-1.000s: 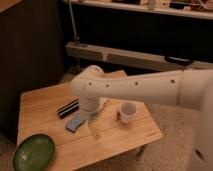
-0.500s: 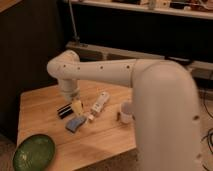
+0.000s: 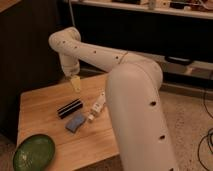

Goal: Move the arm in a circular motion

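Note:
The large glossy white arm (image 3: 135, 100) fills the right and centre of the camera view. Its thick segment with dark screw holes runs up and left to a bulbous joint (image 3: 65, 40) at the top left. From there a short link points down to the small pale gripper (image 3: 75, 83). The gripper hangs well above the far part of the wooden table (image 3: 40, 107), behind the black object.
On the table lie a black ribbed object (image 3: 69, 108), a blue cloth or sponge (image 3: 75, 122), a white bottle on its side (image 3: 97, 107) and a green plate (image 3: 33, 153) at the front left corner. Dark shelving (image 3: 150, 30) stands behind. Speckled floor lies at right.
The arm has swung further left and back, and its near segment now looms larger. The gripper has moved from over the table's middle toward its far edge. The white cup is now hidden.

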Available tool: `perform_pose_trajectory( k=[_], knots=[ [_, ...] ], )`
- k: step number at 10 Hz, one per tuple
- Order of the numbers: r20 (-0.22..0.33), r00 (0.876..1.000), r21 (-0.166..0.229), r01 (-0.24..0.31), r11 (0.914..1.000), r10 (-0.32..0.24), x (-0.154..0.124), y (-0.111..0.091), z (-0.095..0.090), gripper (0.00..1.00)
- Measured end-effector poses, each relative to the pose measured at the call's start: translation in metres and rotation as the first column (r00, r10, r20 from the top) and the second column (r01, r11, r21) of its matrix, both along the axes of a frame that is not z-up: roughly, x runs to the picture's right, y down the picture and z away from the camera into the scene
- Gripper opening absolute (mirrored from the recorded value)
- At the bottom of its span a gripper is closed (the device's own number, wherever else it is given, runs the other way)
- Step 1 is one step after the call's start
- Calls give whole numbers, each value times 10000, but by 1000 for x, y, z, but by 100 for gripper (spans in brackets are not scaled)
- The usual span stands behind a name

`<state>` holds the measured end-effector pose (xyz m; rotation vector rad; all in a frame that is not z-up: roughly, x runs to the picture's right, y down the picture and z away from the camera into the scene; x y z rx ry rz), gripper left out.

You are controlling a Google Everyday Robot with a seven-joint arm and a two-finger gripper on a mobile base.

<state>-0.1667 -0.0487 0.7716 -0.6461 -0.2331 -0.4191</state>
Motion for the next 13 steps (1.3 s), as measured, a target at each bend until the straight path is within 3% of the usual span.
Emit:
perform_pose_trajectory(
  k=[3,6,9,13],
  knots=[
    [-673,9936,263,-889,9957,905,39,-10,-8,80],
    [-1315,9738,557,-1797,9821,1856,107,3,-31,80],
    [-1921,9401,856,-2697,9591,2815,176,24,-59,80],
    [-2761,8735,1186,-3830,9161,4009,264,65,-93,80]
  ],
)
